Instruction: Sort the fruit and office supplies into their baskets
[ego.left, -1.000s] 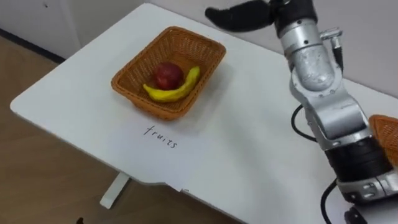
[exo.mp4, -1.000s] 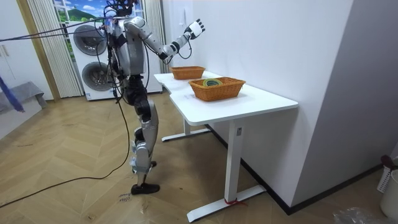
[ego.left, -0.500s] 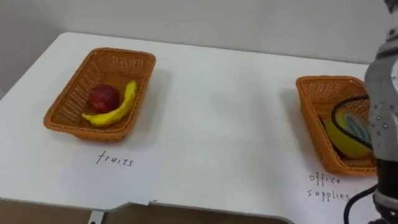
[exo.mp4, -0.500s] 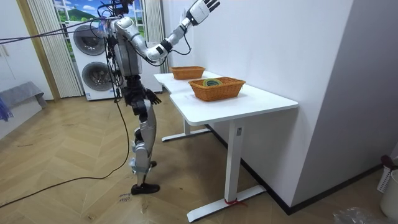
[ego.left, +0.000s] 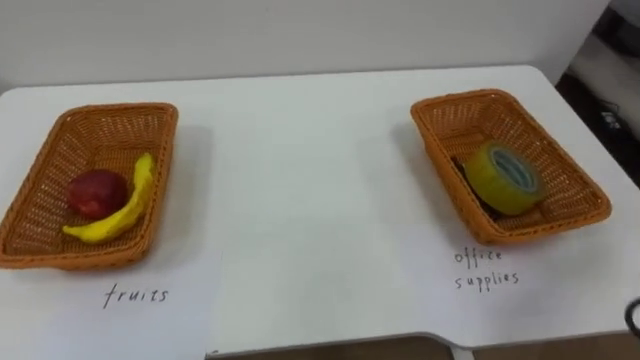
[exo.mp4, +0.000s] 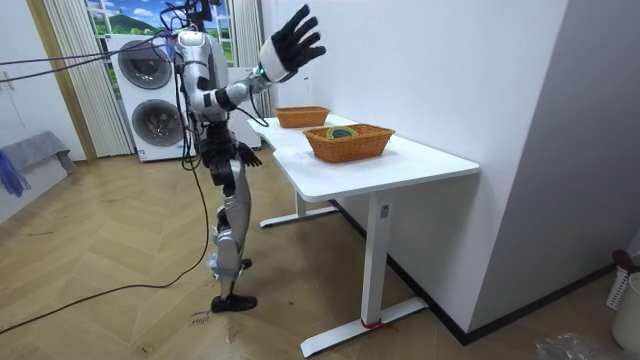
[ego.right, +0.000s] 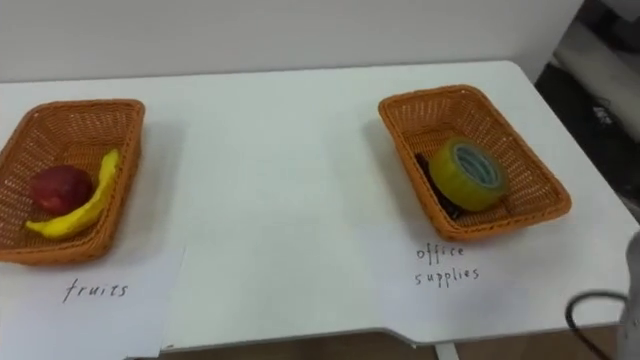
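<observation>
**Nothing loose on the table, right hand high and empty**

Your right hand (exo.mp4: 290, 42) is well above the table in the room view. Its fingers are spread straight and hold nothing, and it is well apart from everything on the table (ego.left: 300, 200). The left hand (exo.mp4: 246, 157) hangs low by the hip; I cannot tell its state.

From the head camera, the fruit basket (ego.left: 110, 109) sits at 9 o'clock and the office basket (ego.left: 470, 97) at 3 o'clock. They are well apart, with bare white top between them. The apple (ego.left: 97, 193) and banana (ego.left: 125, 205) lie touching in the fruit basket, the banana's long axis running from 1 to 7 o'clock. The tape (ego.left: 503, 178) lies tilted in the office basket, on something dark I cannot make out.

I judge the sort done or nearly so. Any further reach would be downward. Your right hand is the nearer one to the office basket, the left to the fruit basket. The top looks smooth and flat, so things would likely slide easily.

You stand at the table's long side on wood floor (exo.mp4: 120, 300), with washers (exo.mp4: 145, 100) to your left and a wall beyond the table
</observation>
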